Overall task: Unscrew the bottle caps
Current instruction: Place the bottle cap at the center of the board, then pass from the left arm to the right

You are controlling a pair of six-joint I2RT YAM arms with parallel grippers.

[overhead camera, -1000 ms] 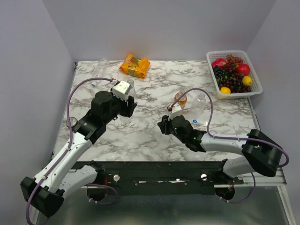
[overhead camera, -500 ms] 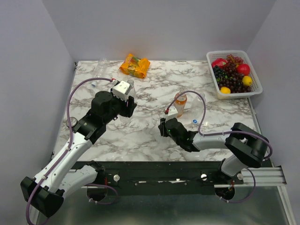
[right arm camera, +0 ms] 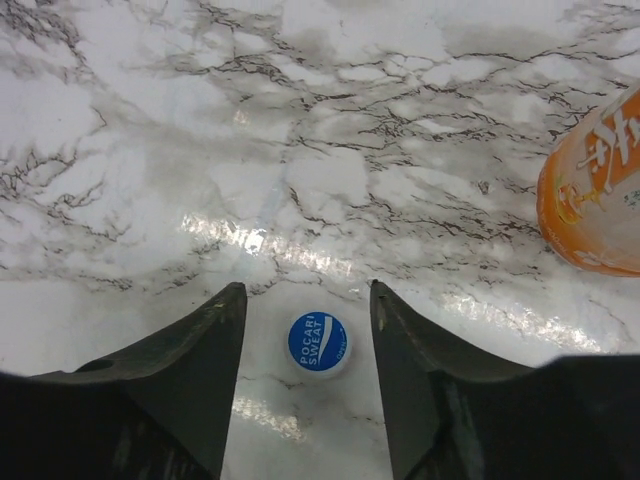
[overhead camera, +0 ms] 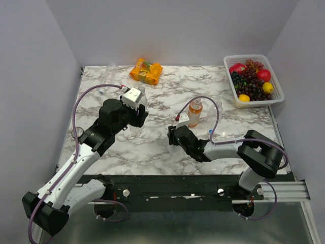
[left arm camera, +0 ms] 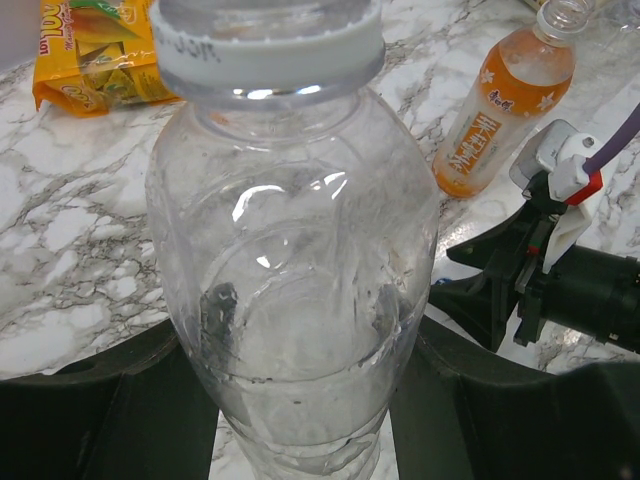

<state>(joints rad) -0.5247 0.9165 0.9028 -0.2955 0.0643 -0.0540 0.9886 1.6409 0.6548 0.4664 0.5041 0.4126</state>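
My left gripper [overhead camera: 139,114] is shut on a clear bottle [left arm camera: 290,260] and holds it upright; no cap sits on the neck. In the left wrist view my left gripper [left arm camera: 300,410] has dark fingers [left arm camera: 95,410] on both sides of the bottle. My right gripper [right arm camera: 306,292] is open, low over the marble, with a blue cap [right arm camera: 318,343] lying flat between its fingers. In the top view my right gripper [overhead camera: 173,135] stands left of the orange bottle [overhead camera: 195,112], which is upright. A second blue cap [overhead camera: 209,131] lies to its right.
An orange snack packet [overhead camera: 145,70] lies at the back. A white basket [overhead camera: 277,81] of fruit stands at the back right. A clear bottle [overhead camera: 110,66] and a blue cap [overhead camera: 101,92] lie at the back left. The orange bottle [right arm camera: 595,195] is close on my right gripper's right.
My right gripper has moved left and slightly forward, away from the orange bottle. The left arm and its bottle have not moved.
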